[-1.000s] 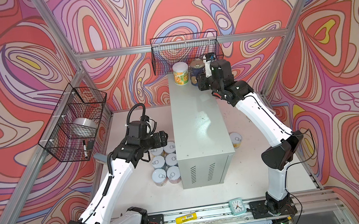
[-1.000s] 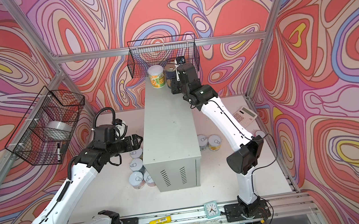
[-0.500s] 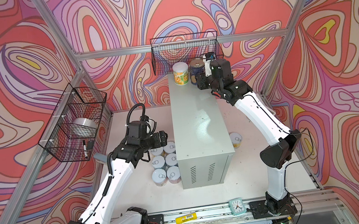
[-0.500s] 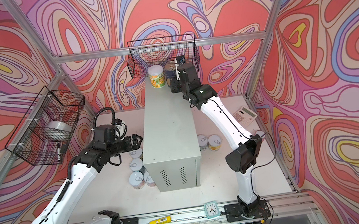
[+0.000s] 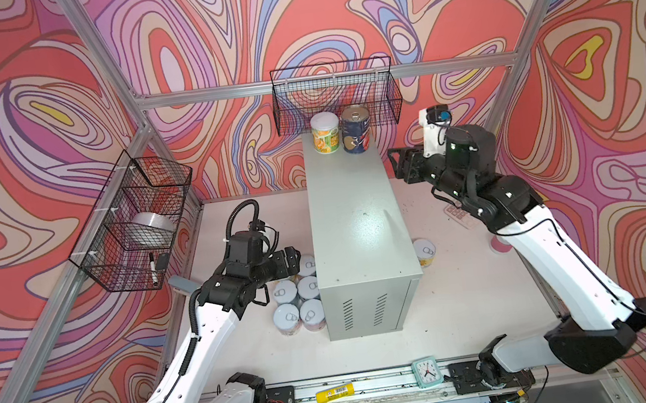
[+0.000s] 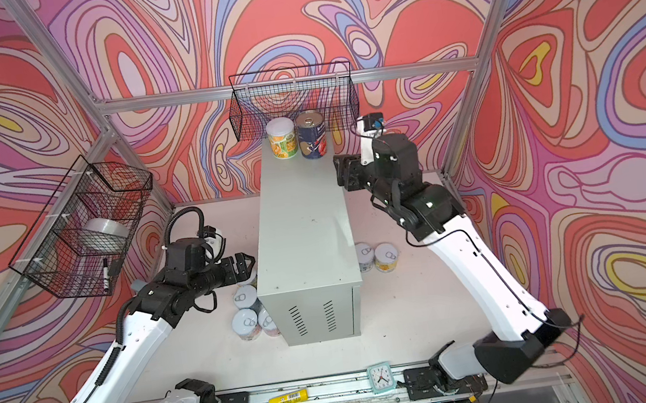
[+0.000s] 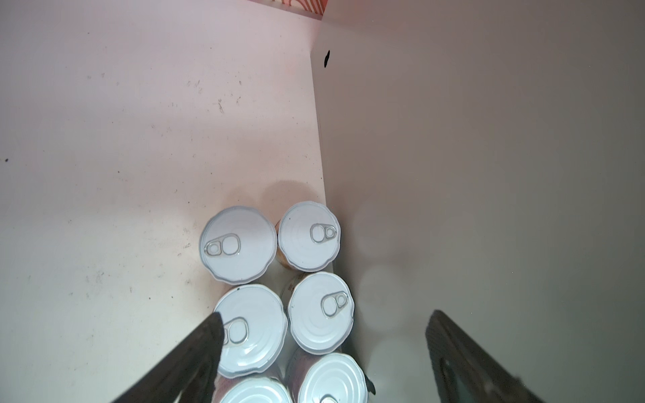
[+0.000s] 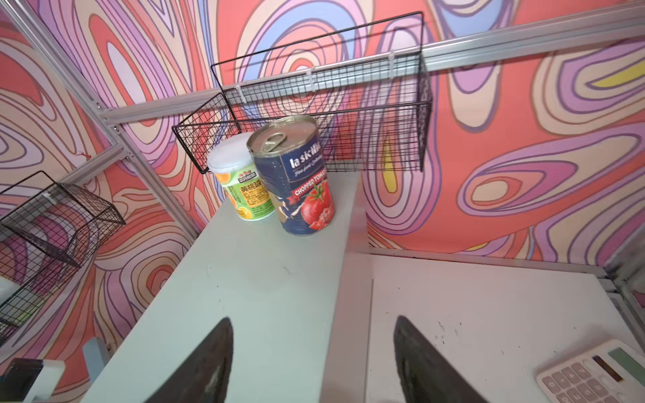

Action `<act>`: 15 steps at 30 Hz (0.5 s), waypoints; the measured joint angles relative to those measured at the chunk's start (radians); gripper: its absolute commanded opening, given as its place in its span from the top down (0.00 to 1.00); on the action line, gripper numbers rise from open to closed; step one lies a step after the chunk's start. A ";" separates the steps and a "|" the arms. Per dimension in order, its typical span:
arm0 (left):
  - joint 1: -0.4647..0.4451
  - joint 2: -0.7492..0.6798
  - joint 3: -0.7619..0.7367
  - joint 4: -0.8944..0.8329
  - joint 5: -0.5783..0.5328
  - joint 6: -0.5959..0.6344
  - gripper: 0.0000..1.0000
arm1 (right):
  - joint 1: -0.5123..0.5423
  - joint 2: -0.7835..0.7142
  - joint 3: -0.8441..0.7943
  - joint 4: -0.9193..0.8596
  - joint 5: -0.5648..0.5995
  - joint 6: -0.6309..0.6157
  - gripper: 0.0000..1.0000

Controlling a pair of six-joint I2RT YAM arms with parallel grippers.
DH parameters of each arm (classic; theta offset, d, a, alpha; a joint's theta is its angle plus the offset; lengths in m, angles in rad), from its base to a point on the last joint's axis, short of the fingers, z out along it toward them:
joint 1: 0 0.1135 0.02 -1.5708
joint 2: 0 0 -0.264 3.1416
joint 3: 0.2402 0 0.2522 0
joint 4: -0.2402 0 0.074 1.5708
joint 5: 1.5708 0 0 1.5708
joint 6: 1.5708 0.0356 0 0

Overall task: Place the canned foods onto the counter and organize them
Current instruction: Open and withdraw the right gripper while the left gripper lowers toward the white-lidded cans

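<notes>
The counter [image 5: 358, 227] [image 6: 304, 230] is a tall grey box in mid-table. At its far end stand a dark navy tomato can [image 5: 356, 129] [image 6: 311, 135] [image 8: 296, 181] and a white-lidded can [image 5: 325, 132] [image 6: 282, 137] [image 8: 244, 185], side by side. My right gripper [image 5: 398, 164] [image 6: 345, 172] [image 8: 313, 320] is open and empty, off the counter's right edge, apart from the navy can. Several silver-lidded tins [image 5: 297, 297] [image 6: 248, 303] [image 7: 241, 244] cluster on the table against the counter's left side. My left gripper [image 5: 292, 256] [image 6: 245, 262] [image 7: 324, 315] hovers open above them, holding nothing. Two tins [image 6: 386, 256] [image 6: 365, 256] sit right of the counter.
A wire basket [image 5: 335, 96] hangs on the back wall just behind the two cans. Another basket [image 5: 135, 221] on the left wall holds a tape roll [image 5: 152, 225] and a marker. A calculator [image 8: 593, 377] lies at right. A clock [image 5: 425, 372] and yellow tube [image 5: 335, 392] lie on the front rail.
My right gripper opened, let go of the navy can on the counter and drew back to the right. The left gripper opened slightly wider and stayed over the tins.
</notes>
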 measured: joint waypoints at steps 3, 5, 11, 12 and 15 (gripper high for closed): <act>-0.035 -0.060 -0.038 -0.025 -0.042 -0.027 0.10 | -0.002 -0.095 -0.128 -0.031 0.040 0.016 0.21; -0.059 -0.112 -0.070 -0.055 -0.079 -0.057 0.11 | -0.005 -0.145 -0.213 -0.064 0.064 0.030 0.21; -0.093 -0.277 -0.197 -0.146 -0.153 -0.160 0.11 | -0.006 -0.228 -0.424 -0.134 0.090 0.106 0.21; -0.098 -0.294 -0.212 -0.161 -0.160 -0.173 0.11 | -0.006 -0.237 -0.453 -0.142 0.089 0.121 0.21; -0.137 -0.336 -0.254 -0.204 -0.190 -0.214 0.11 | -0.006 -0.257 -0.534 -0.164 0.082 0.163 0.21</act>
